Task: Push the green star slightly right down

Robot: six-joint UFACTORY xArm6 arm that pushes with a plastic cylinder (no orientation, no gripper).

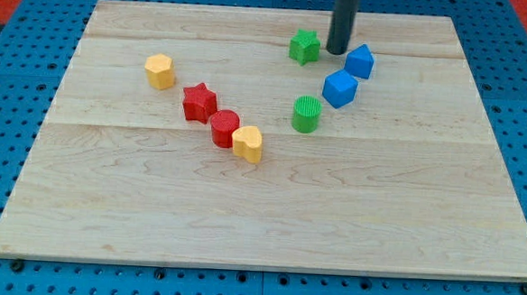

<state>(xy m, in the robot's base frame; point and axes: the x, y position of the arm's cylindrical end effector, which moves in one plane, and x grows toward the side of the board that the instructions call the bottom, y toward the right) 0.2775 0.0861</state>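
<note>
The green star sits near the view's top, right of centre. My tip is a dark rod coming down from the view's top; its end rests on the board just right of the green star, between it and a blue block. The tip stands close to the star; I cannot tell whether it touches it.
A second blue block and a green cylinder lie below the star. A red star, a red cylinder and a yellow heart form a diagonal line at centre left. A yellow hexagon lies at the left. The wooden board sits on a blue pegboard.
</note>
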